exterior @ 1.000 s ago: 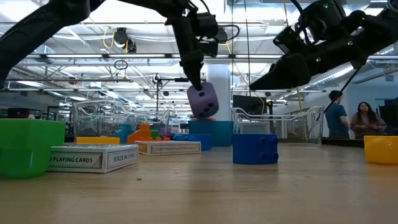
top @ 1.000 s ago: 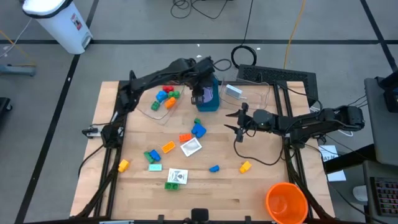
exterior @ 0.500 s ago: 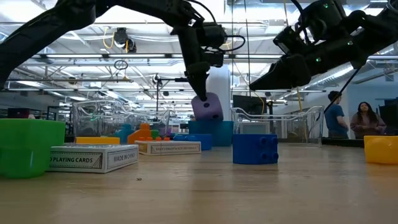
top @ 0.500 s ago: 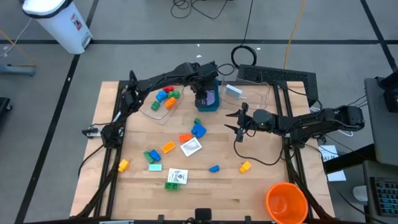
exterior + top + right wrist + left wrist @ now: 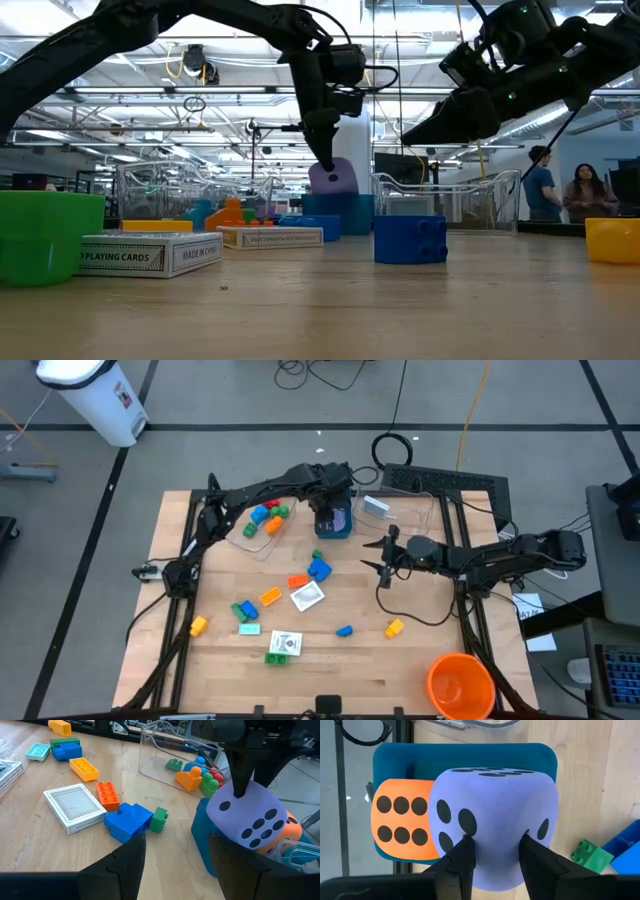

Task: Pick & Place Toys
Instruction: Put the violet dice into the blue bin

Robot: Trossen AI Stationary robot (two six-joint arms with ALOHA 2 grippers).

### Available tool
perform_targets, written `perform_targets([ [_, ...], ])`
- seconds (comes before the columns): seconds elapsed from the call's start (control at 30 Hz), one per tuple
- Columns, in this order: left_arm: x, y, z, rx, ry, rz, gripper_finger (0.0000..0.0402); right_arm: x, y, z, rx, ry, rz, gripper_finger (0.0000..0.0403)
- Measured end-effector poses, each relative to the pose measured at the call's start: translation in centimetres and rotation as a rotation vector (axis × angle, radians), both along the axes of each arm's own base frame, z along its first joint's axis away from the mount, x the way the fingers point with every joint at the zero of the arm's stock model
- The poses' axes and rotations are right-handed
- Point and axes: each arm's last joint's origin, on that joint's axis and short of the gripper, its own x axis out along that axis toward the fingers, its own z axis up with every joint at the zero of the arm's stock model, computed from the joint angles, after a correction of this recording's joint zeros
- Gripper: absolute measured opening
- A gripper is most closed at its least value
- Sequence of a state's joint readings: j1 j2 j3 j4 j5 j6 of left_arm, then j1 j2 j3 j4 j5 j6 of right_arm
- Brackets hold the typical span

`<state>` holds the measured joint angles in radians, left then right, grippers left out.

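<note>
Toys lie scattered over a pale wooden table (image 5: 220, 660), which stands on a grey floor marked with dark lines; a white bin (image 5: 95, 395) sits off one corner and black cables (image 5: 330, 372) trail beyond the far edge. At table height, a long hall with ceiling lights opens behind, and two people (image 5: 563, 195) stand at the right.

Going from big to small: one large orange cup (image 5: 461, 686) near the table's front right corner, two clear tubs (image 5: 262, 525) at the back, one blue box (image 5: 334, 520) between them. Two dice are at that box: the orange die (image 5: 400, 820) lies inside, and the purple die (image 5: 492, 820) sits partly in the box, pinched between the left gripper's (image 5: 495, 845) fingers. The right gripper (image 5: 374, 557) hovers nearby over bare wood, fingers spread, holding nothing.

Two card packs (image 5: 307, 596) lie flat on the open table. Around them I count about ten loose bricks (image 5: 319, 569), blue, orange, yellow and green, with a few more piled in the left tub.
</note>
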<state>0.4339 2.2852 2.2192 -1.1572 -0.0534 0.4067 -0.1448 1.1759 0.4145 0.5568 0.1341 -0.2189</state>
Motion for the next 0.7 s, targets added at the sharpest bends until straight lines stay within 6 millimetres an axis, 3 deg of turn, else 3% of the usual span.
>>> perform_targets([
  [0.23,0.01,0.02,0.01,-0.002,-0.004,0.008,0.0142,0.00,0.00,0.00,0.000,0.000,0.000,0.0208],
  [0.53,0.23,-0.20,0.02,-0.002,-0.017,0.016,0.0246,-0.01,0.00,-0.04,0.001,0.004,0.000,0.0208],
  [0.7,0.43,-0.80,0.45,0.002,-0.026,-0.001,0.0283,-0.02,0.00,-0.07,0.000,0.008,0.000,0.0208],
])
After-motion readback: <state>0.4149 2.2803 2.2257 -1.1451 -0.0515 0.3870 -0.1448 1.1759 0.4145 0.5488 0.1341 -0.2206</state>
